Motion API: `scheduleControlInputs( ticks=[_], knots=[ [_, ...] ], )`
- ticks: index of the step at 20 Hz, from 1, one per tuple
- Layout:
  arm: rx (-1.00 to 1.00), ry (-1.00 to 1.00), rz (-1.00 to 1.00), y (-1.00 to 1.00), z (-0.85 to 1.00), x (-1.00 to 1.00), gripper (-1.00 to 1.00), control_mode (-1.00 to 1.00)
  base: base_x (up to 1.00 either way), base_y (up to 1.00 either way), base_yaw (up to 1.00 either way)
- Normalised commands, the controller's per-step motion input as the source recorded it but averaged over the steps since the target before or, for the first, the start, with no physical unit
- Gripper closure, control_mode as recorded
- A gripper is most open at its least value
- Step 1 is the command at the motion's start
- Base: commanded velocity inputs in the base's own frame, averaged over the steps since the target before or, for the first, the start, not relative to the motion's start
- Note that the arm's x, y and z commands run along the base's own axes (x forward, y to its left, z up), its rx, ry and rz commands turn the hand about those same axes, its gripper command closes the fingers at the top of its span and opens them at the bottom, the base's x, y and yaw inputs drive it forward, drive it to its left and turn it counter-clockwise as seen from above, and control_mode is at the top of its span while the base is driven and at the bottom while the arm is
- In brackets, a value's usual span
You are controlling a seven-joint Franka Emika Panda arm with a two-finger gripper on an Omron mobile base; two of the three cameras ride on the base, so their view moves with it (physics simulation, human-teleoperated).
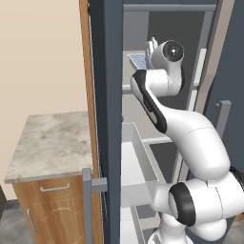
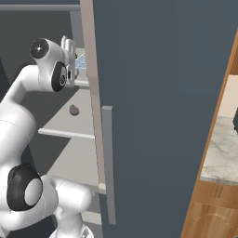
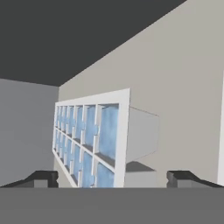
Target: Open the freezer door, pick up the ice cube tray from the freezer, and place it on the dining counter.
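Both fingertips (image 3: 41, 178) of my hand (image 3: 113, 178) sit wide apart, gripping nothing, with the ice cube tray (image 3: 89, 140) just beyond them on a freezer shelf (image 2: 79, 83). Open freezer door (image 1: 107, 95) edges my left; another door (image 2: 158, 107) crowds the right.

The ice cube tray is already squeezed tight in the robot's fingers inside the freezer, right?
Not quite. In the hand view the gripper is open, its fingertips wide apart, with the ice cube tray ahead of them and not yet squeezed. It is inside the freezer.
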Motion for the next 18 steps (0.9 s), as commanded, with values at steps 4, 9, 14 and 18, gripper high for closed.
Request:
scheduleControlInputs(
  ticks=[4,9,14,18],
  knots=[
    [0.00,0.00,0.00,0.17,0.00,0.17,-1.00,-1.00,0.00,0.00,0.00],
    [0.00,0.00,0.00,0.08,0.00,0.11,-1.00,-1.00,0.00,0.00,0.00],
    [0.00,0.00,0.00,0.00,0.00,0.00,-1.00,-1.00,0.00,0.00,0.00],
    [0.00,0.00,0.00,0.00,0.00,0.00,-1.00,-1.00,0.00,0.00,0.00]
  ],
)
